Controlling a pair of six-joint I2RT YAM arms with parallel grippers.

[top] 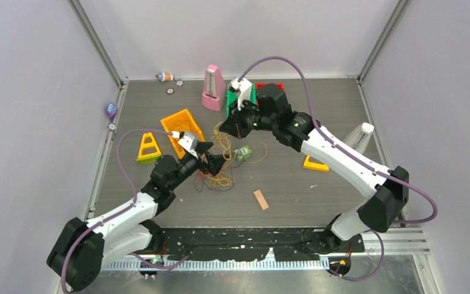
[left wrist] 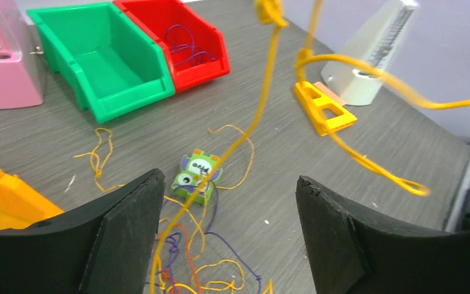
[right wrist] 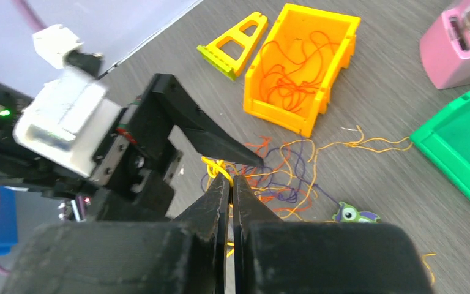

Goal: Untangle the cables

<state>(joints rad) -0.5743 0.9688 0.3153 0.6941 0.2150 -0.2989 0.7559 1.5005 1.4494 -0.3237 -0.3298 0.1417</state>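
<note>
Grey wood-grain table, pale walls. Thin stringy cables heaped. Left gripper wide open, empty; right gripper pinches 1 yellow strand.

Table: matt grey, wood-grain finish | green bin, red bin: smooth glossy plastic | cables: thin, fibrous, string-like, matt | fingers of left gripper: matt black, slightly rough | small tan block: possibly wood.

Three bins, two metronomes, two wedges.
</note>
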